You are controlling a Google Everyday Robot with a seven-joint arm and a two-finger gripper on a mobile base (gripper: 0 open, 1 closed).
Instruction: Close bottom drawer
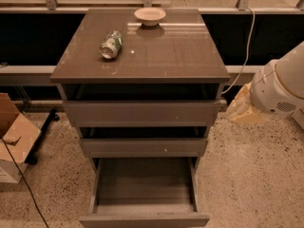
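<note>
The bottom drawer (144, 219) is the lowest of three taupe-grey drawers and is pulled far out toward the camera. Its grey box (145, 182) is empty. The middle drawer (142, 147) and the top drawer (141, 113) stand slightly out from the cabinet. My gripper (242, 109) is a pale cream shape at the end of the white arm (280, 87). It hangs to the right of the cabinet at the height of the top drawer, apart from it and well above the bottom drawer's front.
A crushed can (110, 44) lies on the glossy cabinet top (180, 51), and a small bowl (150, 16) stands at its back edge. A cardboard box (12, 137) sits on the speckled floor at left. A white cable (247, 46) hangs behind right.
</note>
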